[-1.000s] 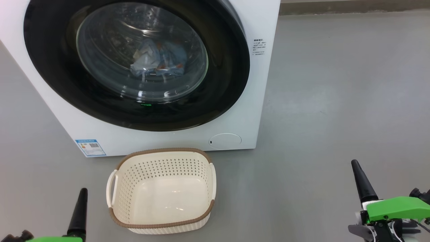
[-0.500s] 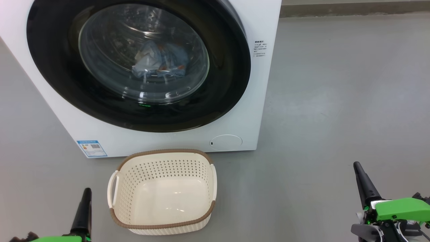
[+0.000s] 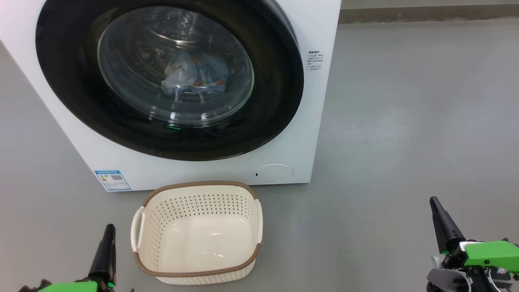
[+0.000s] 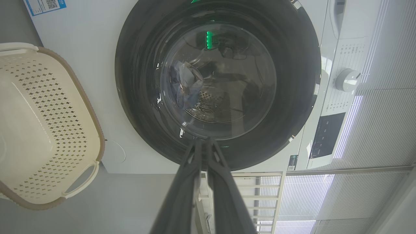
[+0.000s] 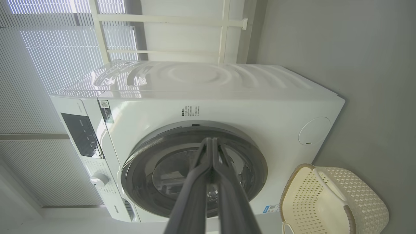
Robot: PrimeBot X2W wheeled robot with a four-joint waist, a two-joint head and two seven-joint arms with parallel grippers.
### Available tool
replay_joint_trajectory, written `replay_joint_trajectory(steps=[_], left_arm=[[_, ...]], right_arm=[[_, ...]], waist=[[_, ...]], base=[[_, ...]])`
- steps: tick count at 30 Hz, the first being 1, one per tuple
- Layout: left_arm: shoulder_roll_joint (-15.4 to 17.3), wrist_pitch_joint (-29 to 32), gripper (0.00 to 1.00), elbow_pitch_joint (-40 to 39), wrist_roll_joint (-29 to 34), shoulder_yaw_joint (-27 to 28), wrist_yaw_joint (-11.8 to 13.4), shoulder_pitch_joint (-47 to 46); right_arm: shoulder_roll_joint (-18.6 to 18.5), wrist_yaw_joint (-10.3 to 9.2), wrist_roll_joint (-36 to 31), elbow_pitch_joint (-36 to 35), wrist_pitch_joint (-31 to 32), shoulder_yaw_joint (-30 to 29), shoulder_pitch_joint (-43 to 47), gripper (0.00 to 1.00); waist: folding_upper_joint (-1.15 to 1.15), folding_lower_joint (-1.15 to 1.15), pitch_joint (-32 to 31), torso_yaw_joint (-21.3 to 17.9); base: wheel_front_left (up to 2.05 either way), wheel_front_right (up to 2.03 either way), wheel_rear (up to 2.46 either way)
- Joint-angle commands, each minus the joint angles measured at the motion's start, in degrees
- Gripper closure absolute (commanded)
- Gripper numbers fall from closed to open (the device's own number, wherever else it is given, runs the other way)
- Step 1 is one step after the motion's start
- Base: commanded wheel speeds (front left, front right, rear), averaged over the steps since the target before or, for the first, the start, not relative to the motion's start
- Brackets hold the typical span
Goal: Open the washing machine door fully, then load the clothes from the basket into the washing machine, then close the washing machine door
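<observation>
Laundry area: white front-loading washing machine [image 3: 182, 172] on bare grey floor [image 3: 405, 101], perforated basket [image 3: 197, 194] just right of the left tool [image 3: 109, 229], slatted blinds [image 5: 48, 48] beyond.

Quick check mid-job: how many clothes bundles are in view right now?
1. The clothes lie inside the washing machine, behind its shut door; the basket holds none. More may be hidden behind that bundle.
</observation>
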Motion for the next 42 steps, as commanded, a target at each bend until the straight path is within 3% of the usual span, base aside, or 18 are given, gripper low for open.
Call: replay_joint_trajectory(steps=[1,42], left_arm=[[0.2,0.5,1.00,-0.8,-0.7,2.2,-0.4,-2.4],[-0.3,1.1,1.00,-0.7,-0.1,3.0,-0.4,-2.5]], right_arm=[[-0.7,0.10,1.3,-1.3,0.6,1.0,-3.0,1.00],[-0.1,0.10,0.6,-1.2,1.2,0.2,-3.0,1.00]], waist=[[0.00,0.00,0.0,0.0],[0.00,0.00,0.0,0.0]], base=[[0.00,0.00,0.00],[0.00,0.00,0.00]])
